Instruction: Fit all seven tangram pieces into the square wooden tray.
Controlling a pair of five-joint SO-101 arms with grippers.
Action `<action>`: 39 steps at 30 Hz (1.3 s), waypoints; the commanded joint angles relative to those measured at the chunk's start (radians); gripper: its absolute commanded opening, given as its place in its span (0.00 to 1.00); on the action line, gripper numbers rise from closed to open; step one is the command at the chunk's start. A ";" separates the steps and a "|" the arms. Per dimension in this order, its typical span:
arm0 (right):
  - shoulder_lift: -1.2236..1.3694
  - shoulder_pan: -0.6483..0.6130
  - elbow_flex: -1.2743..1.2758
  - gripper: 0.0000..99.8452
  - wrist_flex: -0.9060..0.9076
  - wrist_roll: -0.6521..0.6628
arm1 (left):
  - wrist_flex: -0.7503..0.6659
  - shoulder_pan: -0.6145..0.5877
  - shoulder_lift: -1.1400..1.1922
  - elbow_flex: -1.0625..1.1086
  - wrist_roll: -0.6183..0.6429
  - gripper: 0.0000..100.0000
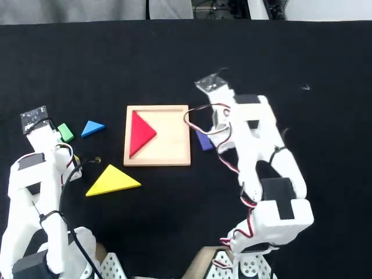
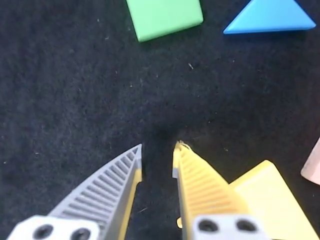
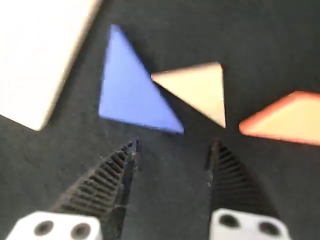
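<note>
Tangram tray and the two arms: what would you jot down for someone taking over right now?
Left gripper: fingers slightly apart, empty, near the green piece and blue triangle.
Right gripper: open, empty, just short of the violet triangle, cream triangle and orange piece beside the wooden tray.
Done: red triangle lies in the tray.
Left: the other six, yellow triangle included, lie outside it.

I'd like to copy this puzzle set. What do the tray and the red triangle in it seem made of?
The tray looks like pale, matte wood: light tan with a raised rim. The red triangle has flat, even colour with no grain showing, so painted wood or plastic; the look leaves that open.
</note>
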 commanded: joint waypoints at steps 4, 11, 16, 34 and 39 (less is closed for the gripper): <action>-0.021 -0.049 -0.065 0.22 0.069 0.032 | -0.018 -0.008 -0.028 -0.005 0.011 0.12; -0.018 -0.213 -0.059 0.22 0.008 0.216 | -0.018 -0.008 -0.028 -0.005 0.011 0.12; 0.099 -0.181 -0.084 0.22 -0.044 0.311 | -0.018 -0.008 -0.028 -0.005 0.011 0.12; 0.171 -0.153 -0.119 0.22 -0.080 0.376 | -0.018 -0.007 -0.028 -0.005 0.011 0.12; 0.140 -0.157 -0.117 0.22 -0.084 0.373 | -0.018 -0.005 -0.028 -0.005 0.011 0.12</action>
